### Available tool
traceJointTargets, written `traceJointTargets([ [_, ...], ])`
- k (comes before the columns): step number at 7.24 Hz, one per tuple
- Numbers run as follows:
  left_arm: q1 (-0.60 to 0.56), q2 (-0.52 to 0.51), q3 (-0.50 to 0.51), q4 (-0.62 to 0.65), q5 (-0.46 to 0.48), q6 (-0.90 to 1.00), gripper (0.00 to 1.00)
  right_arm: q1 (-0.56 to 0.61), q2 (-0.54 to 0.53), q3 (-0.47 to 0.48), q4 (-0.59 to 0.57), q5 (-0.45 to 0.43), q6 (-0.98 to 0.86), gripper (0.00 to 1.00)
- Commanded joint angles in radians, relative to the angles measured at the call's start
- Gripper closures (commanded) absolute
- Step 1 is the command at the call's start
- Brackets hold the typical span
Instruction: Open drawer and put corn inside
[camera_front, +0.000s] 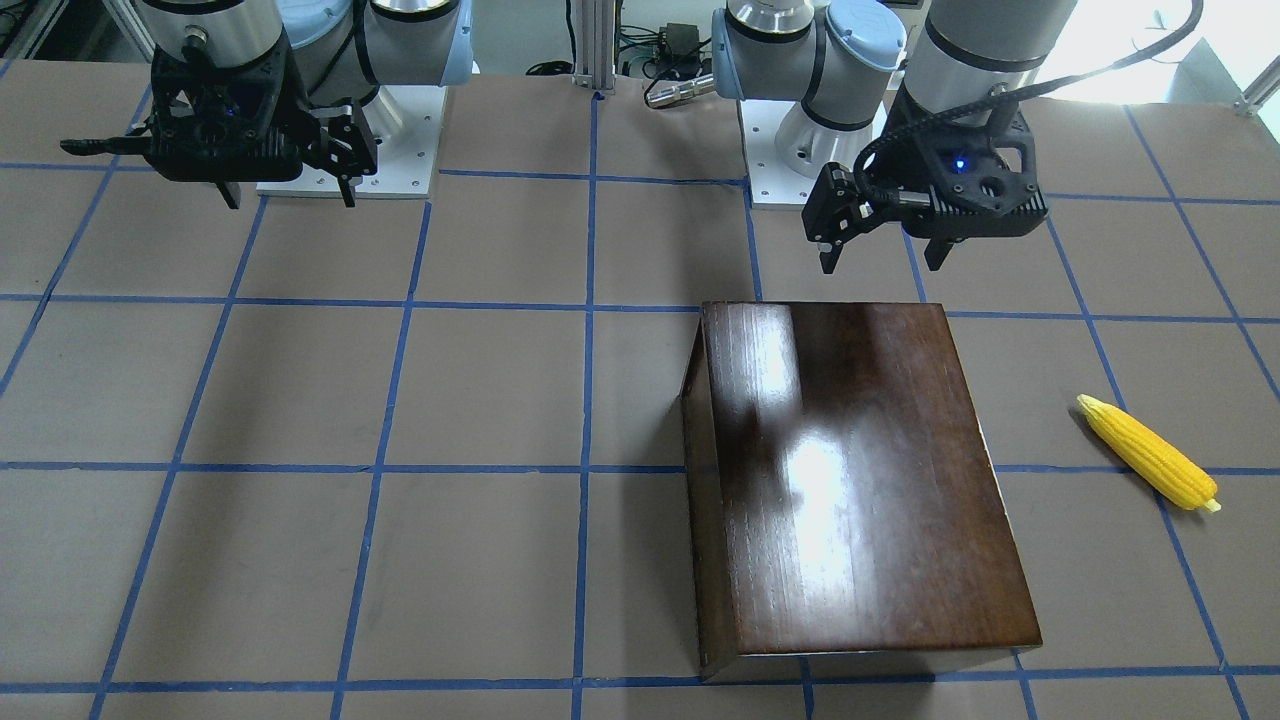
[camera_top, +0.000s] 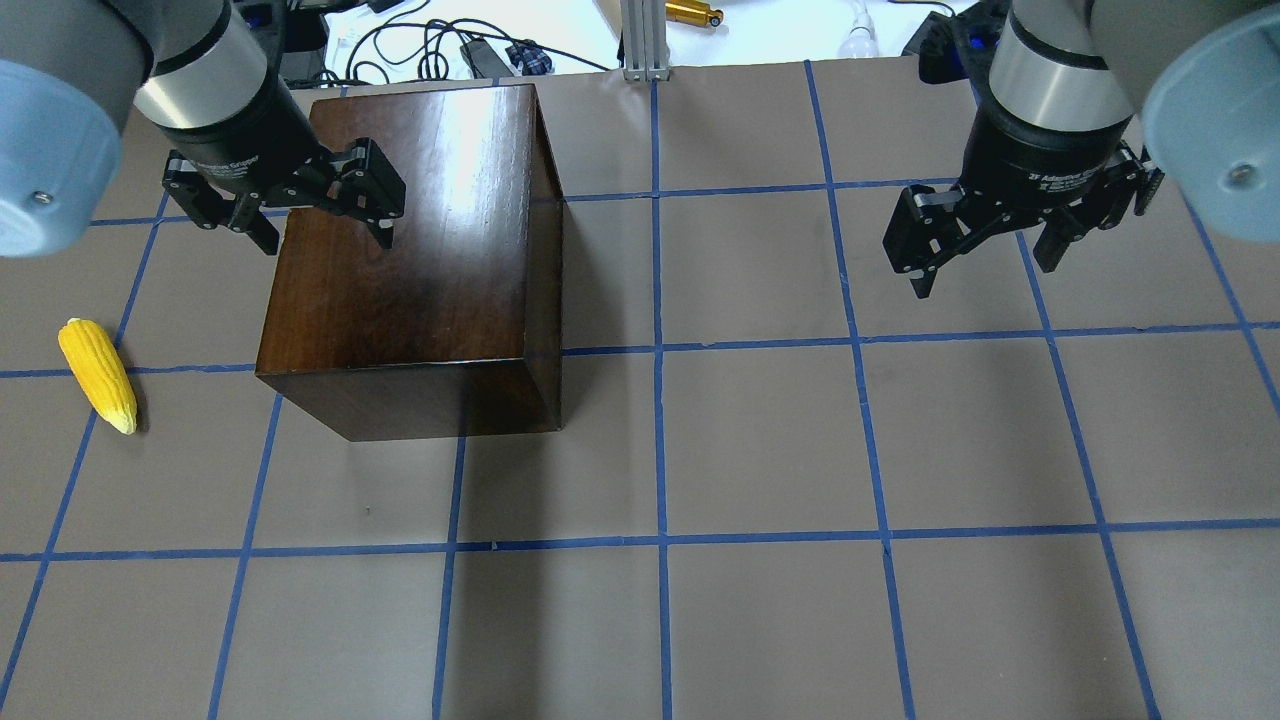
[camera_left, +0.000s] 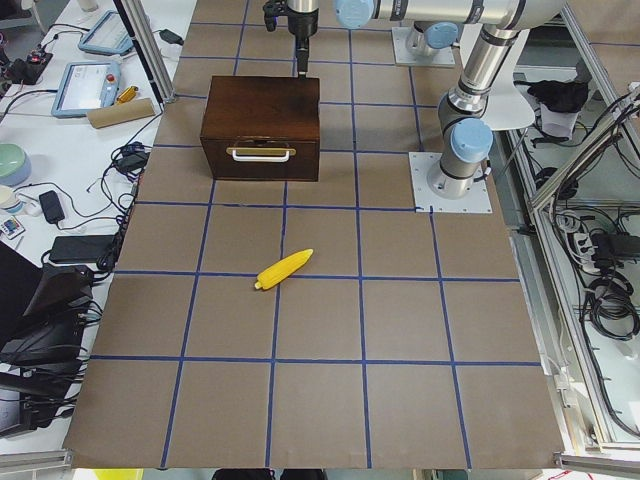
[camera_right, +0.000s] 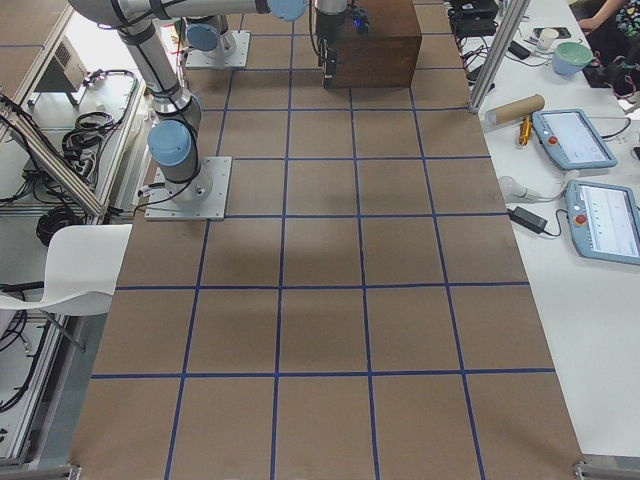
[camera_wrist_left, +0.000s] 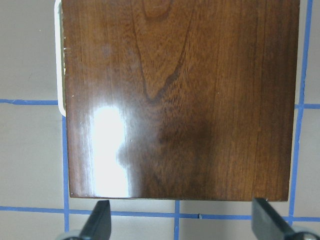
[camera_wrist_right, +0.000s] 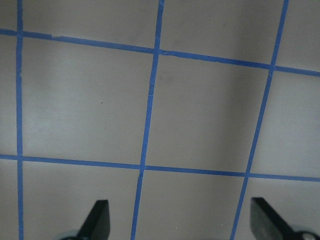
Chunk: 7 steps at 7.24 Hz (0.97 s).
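The dark-brown wooden box (camera_top: 420, 250) stands on the left half of the table. Its drawer (camera_left: 260, 153) is shut, and its front with the pale pull faces the table's left end. The yellow corn (camera_top: 97, 375) lies on the table left of the box, apart from it; it also shows in the front view (camera_front: 1148, 452) and the left side view (camera_left: 284, 269). My left gripper (camera_top: 328, 242) is open and empty, hovering over the box top near its robot-side edge (camera_wrist_left: 182, 222). My right gripper (camera_top: 985, 275) is open and empty above bare table on the right (camera_wrist_right: 181, 220).
The table (camera_top: 760, 450) is brown paper with a blue tape grid. Cables, tablets and a cardboard tube lie beyond the far edge on the operators' benches (camera_right: 585, 140). The arm bases (camera_front: 350, 140) sit at the robot side.
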<state>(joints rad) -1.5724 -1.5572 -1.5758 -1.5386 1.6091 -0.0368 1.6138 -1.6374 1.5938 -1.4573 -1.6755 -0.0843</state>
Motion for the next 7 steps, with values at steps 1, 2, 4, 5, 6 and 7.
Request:
traceJointTargets([
  [1, 0.0, -0.001, 0.002, 0.0, 0.0, 0.0, 0.0, 0.0, -0.001, 0.0, 0.0, 0.0, 0.0, 0.0],
  [2, 0.0, -0.001, 0.002, 0.002, 0.0, 0.0, 0.0, 0.0, -0.001, 0.0, 0.0, 0.0, 0.0, 0.0],
  [4, 0.002, -0.003, 0.002, 0.0, -0.001, 0.0, 0.0, 0.0, 0.001, 0.0, 0.0, 0.0, 0.0, 0.0],
  [5, 0.002, -0.003, 0.002, 0.0, -0.005, 0.002, 0.0, 0.0, -0.001, 0.0, 0.0, 0.0, 0.0, 0.0],
  [6, 0.002, -0.004, 0.002, 0.002, -0.009, 0.003, 0.0, 0.0, 0.001, 0.0, 0.0, -0.001, 0.0, 0.0],
  [7, 0.003, -0.004, 0.002, 0.0, -0.014, 0.003, 0.0, 0.0, -0.001, 0.0, 0.0, 0.0, 0.0, 0.0],
])
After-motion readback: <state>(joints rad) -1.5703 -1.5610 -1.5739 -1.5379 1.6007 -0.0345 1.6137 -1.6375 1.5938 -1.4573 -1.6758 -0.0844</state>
